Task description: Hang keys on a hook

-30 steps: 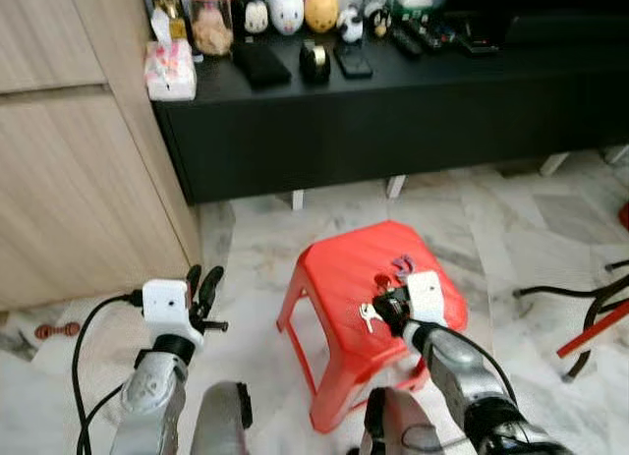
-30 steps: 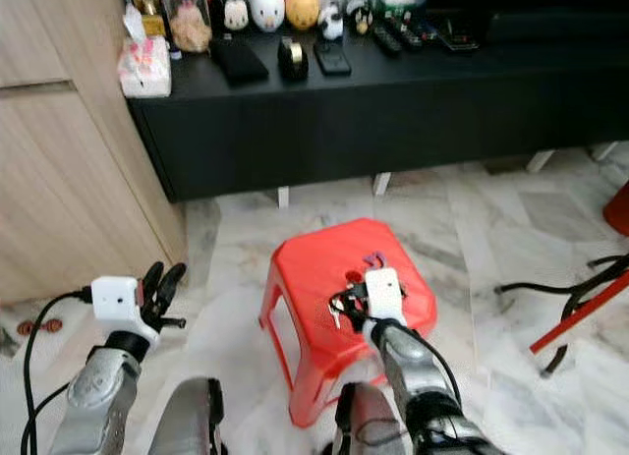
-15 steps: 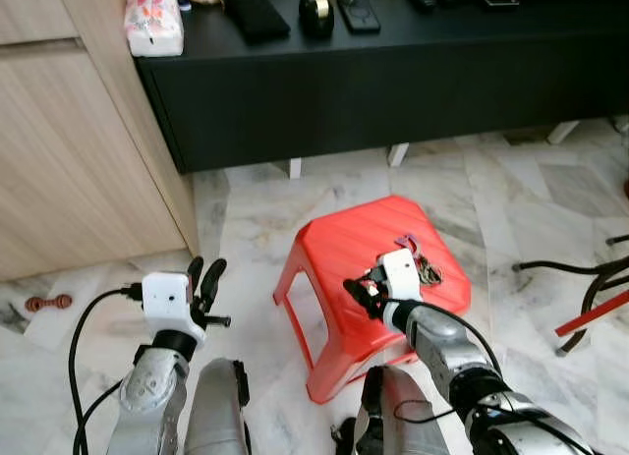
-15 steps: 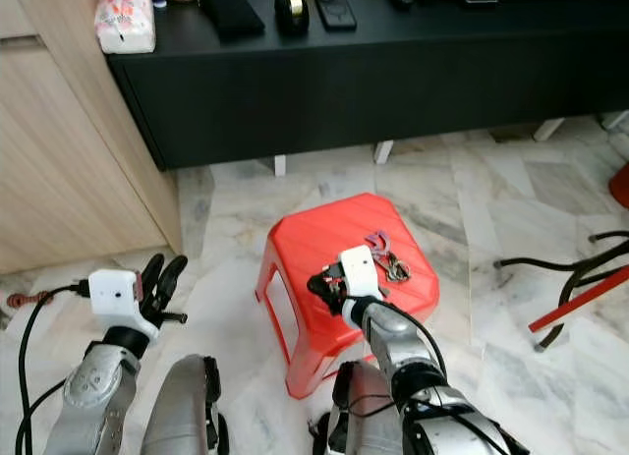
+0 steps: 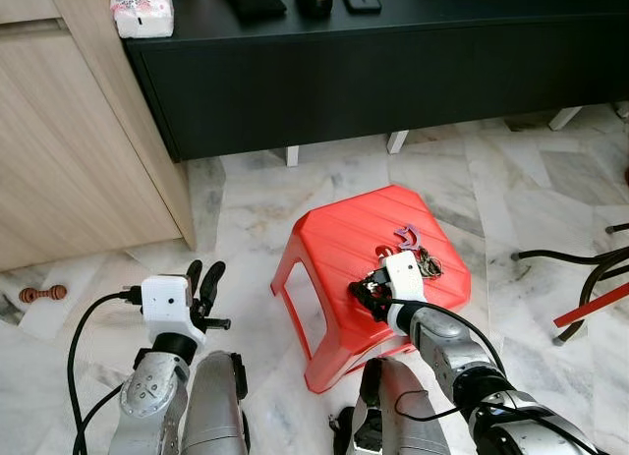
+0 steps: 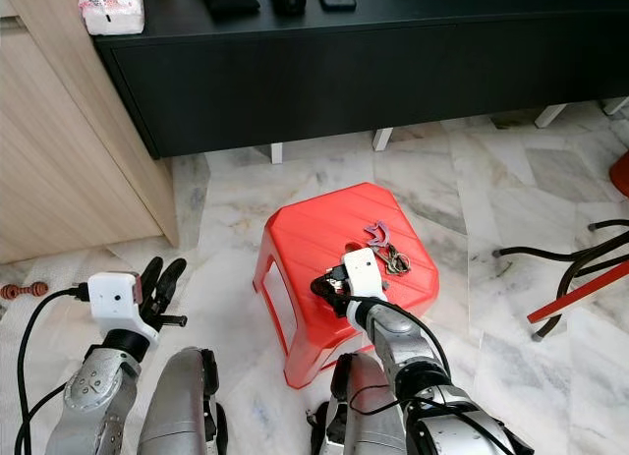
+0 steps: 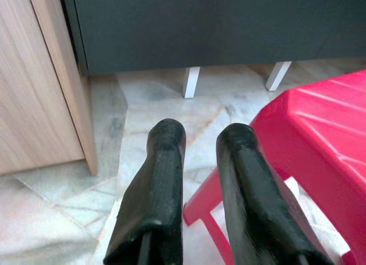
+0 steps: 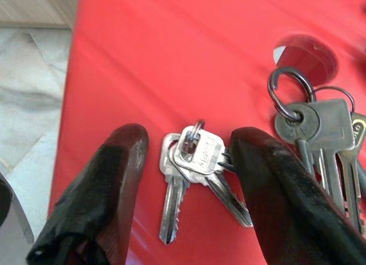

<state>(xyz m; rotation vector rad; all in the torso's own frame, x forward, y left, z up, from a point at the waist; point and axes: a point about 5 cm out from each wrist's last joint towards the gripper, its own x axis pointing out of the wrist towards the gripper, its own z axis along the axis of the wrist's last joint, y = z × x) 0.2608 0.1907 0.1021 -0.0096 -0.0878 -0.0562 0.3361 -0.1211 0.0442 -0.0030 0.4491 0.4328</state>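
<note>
Red stool (image 8: pixel 171 59) — right fingers (image 8: pixel 108 185) apart, straddling keys (image 8: pixel 194 167).

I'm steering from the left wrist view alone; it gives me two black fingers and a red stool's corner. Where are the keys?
Observer: A small bunch of silver metal keys lies on the red plastic stool, between the open fingers of the right gripper.
Operator: Any other keys?
Observer: Yes, a second ringed bunch of keys lies just beside them.
Operator: And my left gripper?
Observer: The left gripper hangs above the marble floor, left of the stool, holding nothing.
</note>
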